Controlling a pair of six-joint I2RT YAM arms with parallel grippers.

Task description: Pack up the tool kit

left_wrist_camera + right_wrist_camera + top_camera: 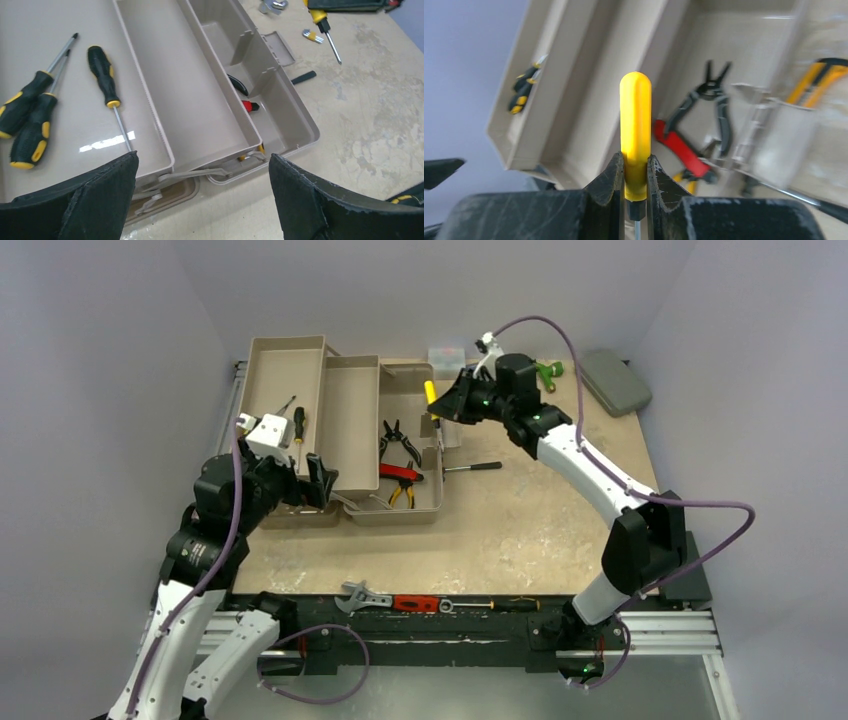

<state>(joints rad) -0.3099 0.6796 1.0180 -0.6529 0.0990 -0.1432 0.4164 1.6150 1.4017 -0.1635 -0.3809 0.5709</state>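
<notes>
We see the large tan plastic toolbox (345,440) open at the far left of the beige surface (520,530), with its trays folded out to the left. The outermost tray (65,30) holds three black-and-yellow-handled screwdrivers (104,75) lying flat. The base compartment (400,516) holds black-handled pliers (398,440), a red utility knife and yellow-handled pliers (402,495).

The right gripper (635,170) is closed tight on a yellow-handled screwdriver (635,125). It pinches the handle near the shaft end and sits over the toolbox's far right edge. The left gripper (202,170) has its jaws spread wide and holds nothing, hanging just off the toolbox's near left corner.

On the surface:
- A black-handled screwdriver (487,466) lies just right of the toolbox.
- A small clear plastic box (446,352) sits behind the toolbox.
- A flat grey rounded case (615,382) sits at the far right corner.
- A green item (545,370) near the right gripper is too small to identify.
- A red-handled adjustable wrench (360,595) and a black-and-yellow-handled screwdriver lie along the near edge.
</notes>
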